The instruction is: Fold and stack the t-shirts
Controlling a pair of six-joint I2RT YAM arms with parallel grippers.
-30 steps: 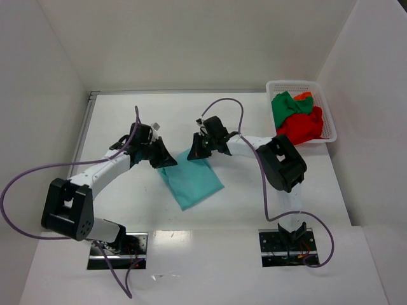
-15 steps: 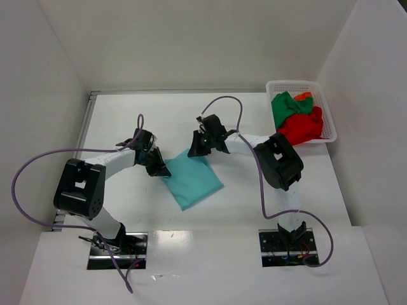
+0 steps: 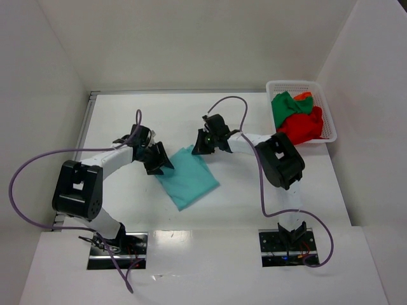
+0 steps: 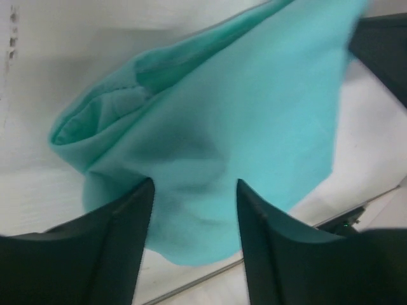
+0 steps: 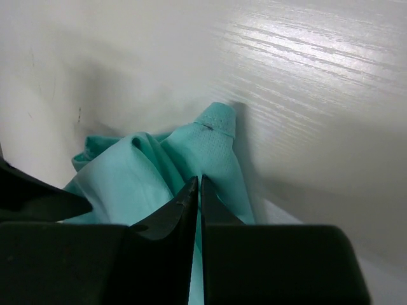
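Left claw (image 4: 194,190) stands wide, astride the teal t-shirt's (image 3: 189,181) left edge; its wrist view shows the gap. Right claw (image 5: 197,185) is pinched on that shirt's far corner. White worktop (image 3: 241,203) lies beneath; the basket (image 3: 291,83) to its right holds a green t-shirt (image 3: 286,105) and a red t-shirt (image 3: 304,127).

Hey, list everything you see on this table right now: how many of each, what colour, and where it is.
teal t-shirt: one, teal, folded over, middle of the table
basket: one, white lattice, far right corner of the table
green t-shirt: one, dark green, bunched in the basket
red t-shirt: one, red, bunched at the basket's near end
orange t-shirt: one, orange, only a bit shows at the basket's far end
table: one, white, under it all
left arm: one, white and black, jaws open over the teal t-shirt's left edge
right arm: one, white and black, jaws shut on the teal t-shirt's far corner
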